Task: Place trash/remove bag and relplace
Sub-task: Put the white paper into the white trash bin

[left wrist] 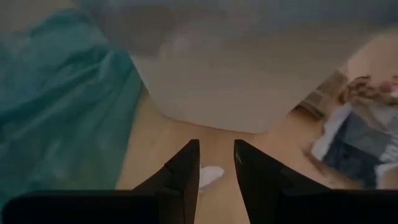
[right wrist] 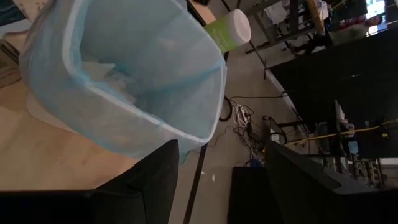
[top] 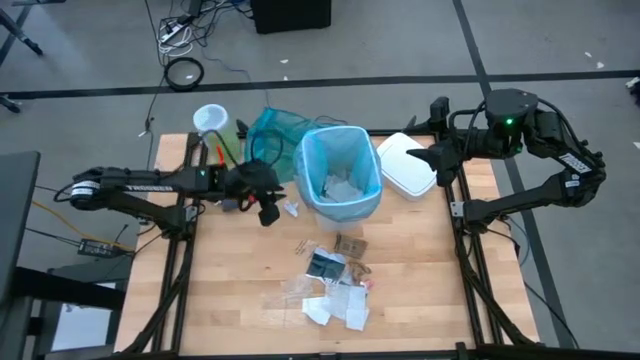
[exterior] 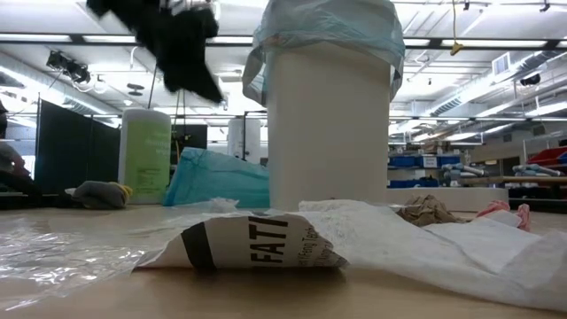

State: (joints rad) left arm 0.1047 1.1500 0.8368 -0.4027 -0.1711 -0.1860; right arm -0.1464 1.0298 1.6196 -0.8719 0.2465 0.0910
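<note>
A white bin (top: 340, 205) stands mid-table, lined with the light blue bag (top: 340, 150), whose rim is folded over the bin's edge; a few white scraps lie inside. More trash (top: 335, 285) is scattered on the table nearer the front edge. My left gripper (top: 270, 213) hangs open above the table just left of the bin, slanting down. In its wrist view a small white scrap (left wrist: 210, 175) lies on the wood beyond its fingertips (left wrist: 216, 163). My right gripper (top: 420, 156) is open and raised to the right of the bin, looking into the bag (right wrist: 124, 81).
A darker teal bag (top: 272, 130) lies crumpled behind and to the left of the bin, next to a wipes canister (top: 212, 122). A white lid (top: 408, 165) lies to the bin's right. In the low view a printed wrapper (exterior: 248, 244) lies close in front.
</note>
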